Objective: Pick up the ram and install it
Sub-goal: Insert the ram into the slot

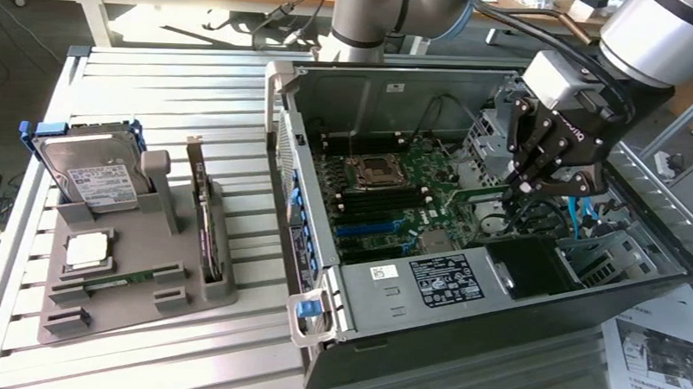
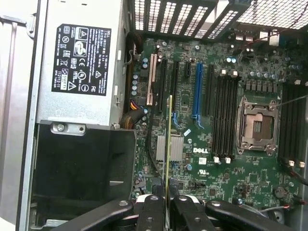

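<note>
The jaws are clamped tight on the ram (image 2: 168, 120), holding it edge-on just above the motherboard (image 2: 250, 180) inside the open computer case (image 1: 362, 87). It crosses the silver heatsink (image 2: 178, 149), apart from the black memory slots (image 2: 224, 115).

A lab: robot arm (image 1: 658, 32) over an opened computer case (image 1: 373, 96).

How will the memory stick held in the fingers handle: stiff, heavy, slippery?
The memory stick looks thin and straight edge-on, so it is probably stiff and light. Pinched at one end by the fingers, it might pivot if pushed sideways.
</note>
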Tool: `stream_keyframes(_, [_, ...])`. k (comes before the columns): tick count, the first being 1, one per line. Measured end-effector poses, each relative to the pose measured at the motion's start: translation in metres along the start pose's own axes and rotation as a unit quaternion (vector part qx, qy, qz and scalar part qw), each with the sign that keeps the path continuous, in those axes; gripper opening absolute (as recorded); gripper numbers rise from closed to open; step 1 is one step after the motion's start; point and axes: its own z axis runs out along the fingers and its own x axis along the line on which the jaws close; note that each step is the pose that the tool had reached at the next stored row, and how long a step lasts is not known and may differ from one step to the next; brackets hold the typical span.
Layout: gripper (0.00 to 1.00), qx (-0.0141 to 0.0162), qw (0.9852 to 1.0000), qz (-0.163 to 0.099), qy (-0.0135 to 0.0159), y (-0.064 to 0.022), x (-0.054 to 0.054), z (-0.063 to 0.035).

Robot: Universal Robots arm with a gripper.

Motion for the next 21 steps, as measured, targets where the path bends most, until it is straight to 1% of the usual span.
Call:
stream_keyframes(5, [0.14, 0.0000, 1.0000, 0.000, -0.0001, -0.0006, 0.001, 0.0098])
stream_keyframes(11, [0.14, 0.0000, 1.0000, 0.000, 0.0000, -0.0016, 0.002, 0.0268])
stream_keyframes(13, [0.14, 0.0000, 1.0000, 0.000, -0.0001, -0.0018, 0.002, 0.0305])
stream_keyframes(17, [0.14, 0.0000, 1.0000, 0.000, -0.0001, -0.0011, -0.001, 0.0387])
stream_keyframes(19, [0.14, 0.0000, 1.0000, 0.000, -0.0001, -0.0005, -0.005, 0.0472])
stream_keyframes(21, [0.14, 0.0000, 1.0000, 0.000, -0.0001, -0.0009, -0.008, 0.0525])
